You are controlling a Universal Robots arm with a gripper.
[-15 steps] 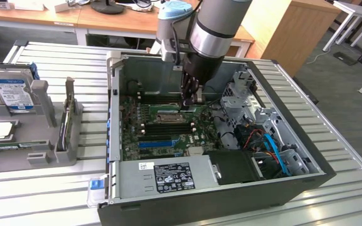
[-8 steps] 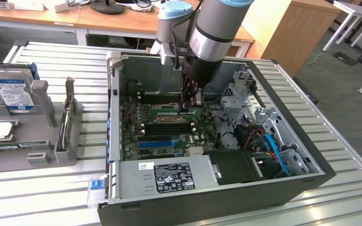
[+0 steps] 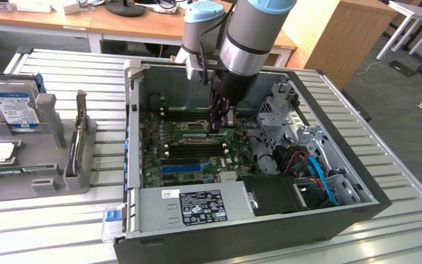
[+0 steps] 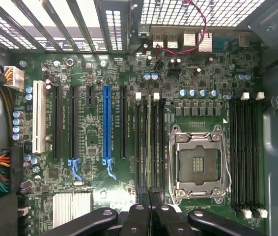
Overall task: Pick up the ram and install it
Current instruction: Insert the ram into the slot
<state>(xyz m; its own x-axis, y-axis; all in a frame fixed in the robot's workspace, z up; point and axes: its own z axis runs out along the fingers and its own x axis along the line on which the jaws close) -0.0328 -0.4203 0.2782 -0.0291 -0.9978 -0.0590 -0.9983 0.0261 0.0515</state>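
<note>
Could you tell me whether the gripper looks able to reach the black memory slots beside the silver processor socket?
Probably yes: the gripper hangs directly over those black memory slots inside the open grey metal computer case, and no cable or bracket crosses between them.

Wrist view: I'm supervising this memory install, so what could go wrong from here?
1. The hand appears shut on the thin green ram stick, seen edge-on over the black memory slots beside the silver CPU socket. If it sits between two slots rather than over one, pushing could bend it.
2. The white slot latches may block seating if not open; I cannot tell their state.
</note>
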